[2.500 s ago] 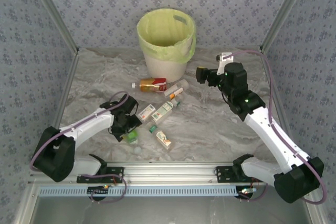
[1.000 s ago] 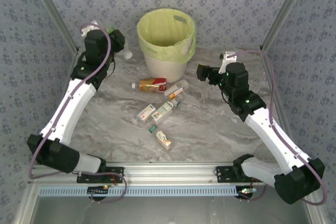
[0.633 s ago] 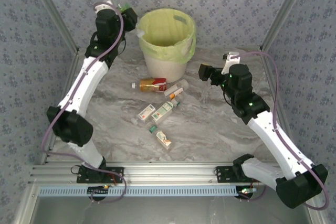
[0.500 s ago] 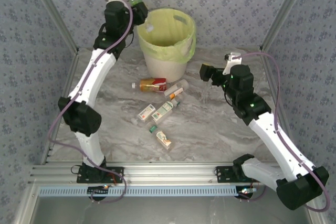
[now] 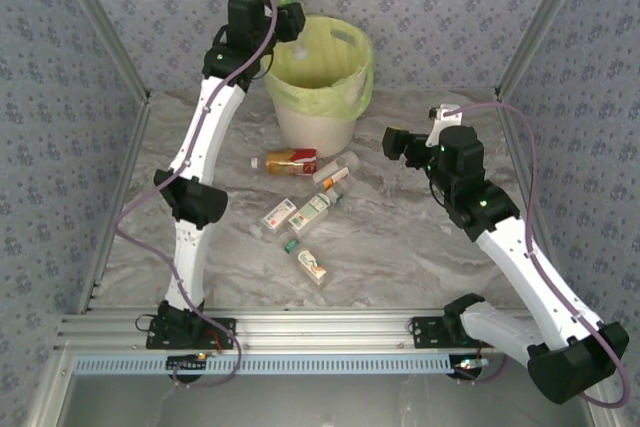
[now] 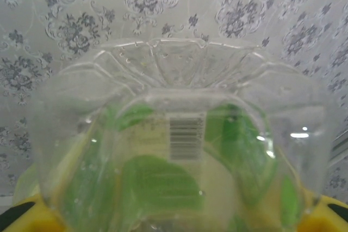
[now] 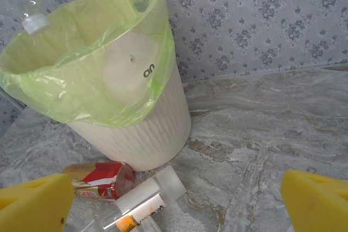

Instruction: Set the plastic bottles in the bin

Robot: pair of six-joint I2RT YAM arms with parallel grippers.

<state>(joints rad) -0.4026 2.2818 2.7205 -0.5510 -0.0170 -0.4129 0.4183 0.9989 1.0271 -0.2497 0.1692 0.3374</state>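
Left claw (image 5: 288,19) clamped green-labelled clear bottle (image 6: 179,150) around body at bin (image 7: 147,134) rim; likely light, slick, crushable. Right claw (image 7: 174,205) gaped wide, empty.

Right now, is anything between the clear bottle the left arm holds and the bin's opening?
Nothing visible. The clear green-labelled plastic bottle hangs above the rim of the round white bin, whose yellow-green lined mouth is open.

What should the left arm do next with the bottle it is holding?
Probably open the left gripper and let go. It holds the green-labelled bottle cap down, seemingly just inside the left rim of the bin, so the bottle should fall in.
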